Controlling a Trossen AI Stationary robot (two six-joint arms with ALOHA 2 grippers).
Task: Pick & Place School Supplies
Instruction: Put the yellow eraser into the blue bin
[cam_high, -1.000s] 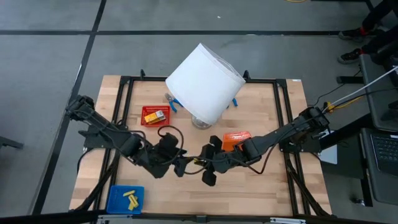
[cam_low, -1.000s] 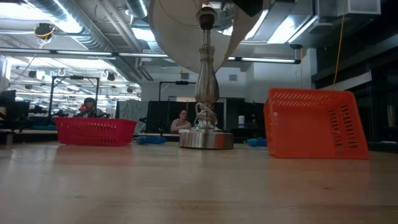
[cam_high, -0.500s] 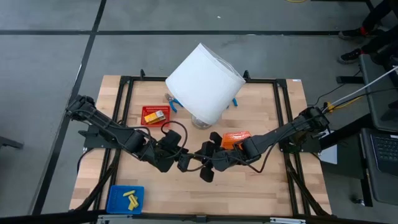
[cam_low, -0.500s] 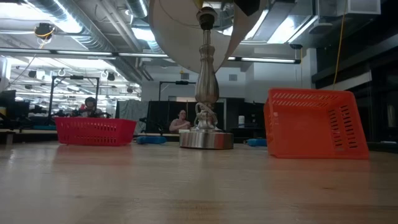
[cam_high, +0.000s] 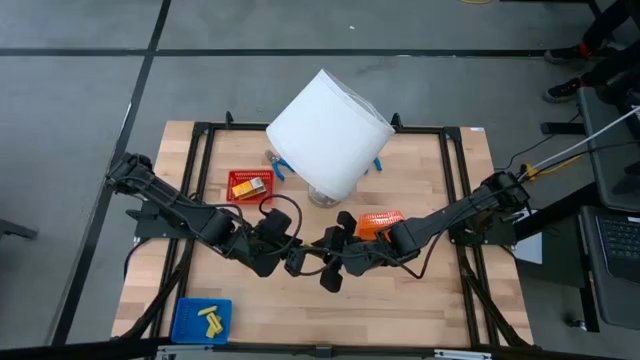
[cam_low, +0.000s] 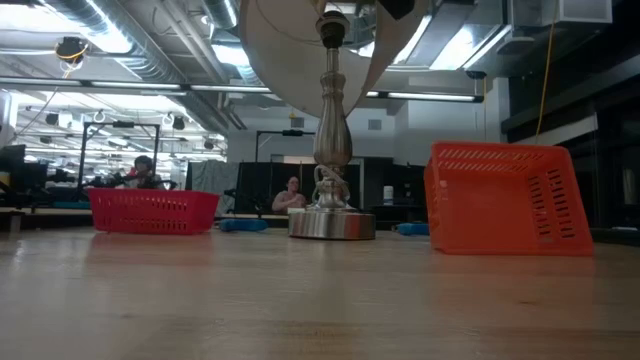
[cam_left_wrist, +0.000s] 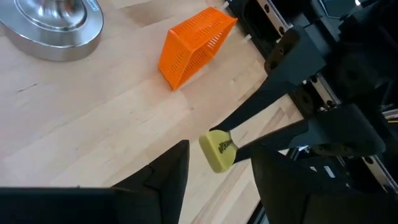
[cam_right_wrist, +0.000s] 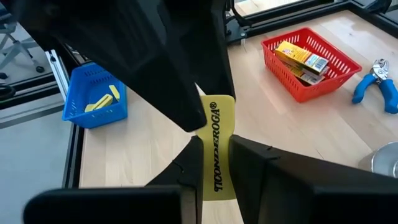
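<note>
In the high view the left gripper (cam_high: 296, 262) and the right gripper (cam_high: 328, 268) are meeting nose to nose above the bare middle of the wooden table (cam_high: 440, 300), between the blue tray (cam_high: 188, 322) and the tipped orange basket (cam_high: 381, 221); what passes between them is too small to read here. The low view is showing only a dark bit of an arm at the top edge, with the lamp base (cam_low: 331, 224), the red basket (cam_low: 153, 211), the orange basket and blue-handled tools resting on the tabletop. In the left wrist view the left arm's own fingers (cam_left_wrist: 166, 177) are standing apart on either side of a yellow stick (cam_left_wrist: 217, 150), one finger just beside it, while the right arm's fingers are pinching its far end. In the right wrist view the right fingers (cam_right_wrist: 249, 163) are clamping the printed yellow stick, and the other fingers are closing over its free end. This looks like a handover: the receiver should be gripping the free end squarely before the giver lets go, since an early release would be dropping the stick onto the table.
</note>
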